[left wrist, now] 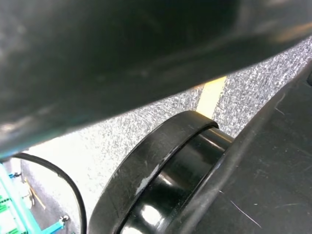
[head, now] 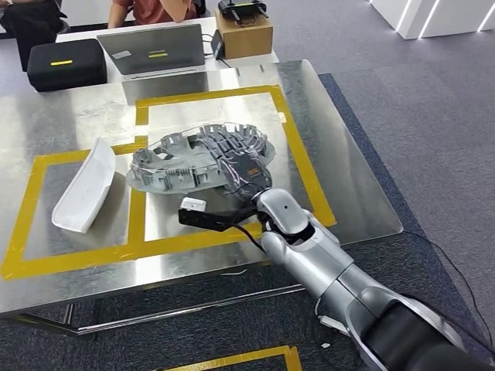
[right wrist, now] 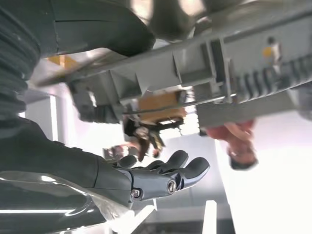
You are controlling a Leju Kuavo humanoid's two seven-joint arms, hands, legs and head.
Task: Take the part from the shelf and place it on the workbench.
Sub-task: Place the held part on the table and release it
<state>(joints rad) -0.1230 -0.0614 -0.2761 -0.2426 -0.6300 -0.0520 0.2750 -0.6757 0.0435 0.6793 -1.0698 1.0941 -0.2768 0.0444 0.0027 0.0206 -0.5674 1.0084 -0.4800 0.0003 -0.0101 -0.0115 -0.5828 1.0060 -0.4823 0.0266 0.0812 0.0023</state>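
You are looking down at a steel table [head: 350,193] marked out with yellow tape [head: 298,147]. The grey ribbed part [head: 192,162] is lying across the taped lines near the table's middle, its near end under the right robot hand [head: 248,185]. A white curved piece [head: 84,185] is resting on the table just beside the part, on the robot's left. Beyond the far edge, a laptop [head: 155,48], a black case [head: 67,63] and a cardboard box [head: 244,32] are sitting on a second surface, and a person is sitting behind them.

Progress, as a judgement: the part is already at the table, so the carry looks done. What is remaining is the release and pulling the arm clear. Whether the whole part is resting flat, you cannot tell from here.

The right robot hand is reaching over the part's near end. In the right wrist view the part [right wrist: 206,73] is passing between the thick thumb above and the dark fingers [right wrist: 173,175] below. The fingers are stretched out nearly straight with a gap to the part, so the hold is looking loose or just let go; you cannot tell which.
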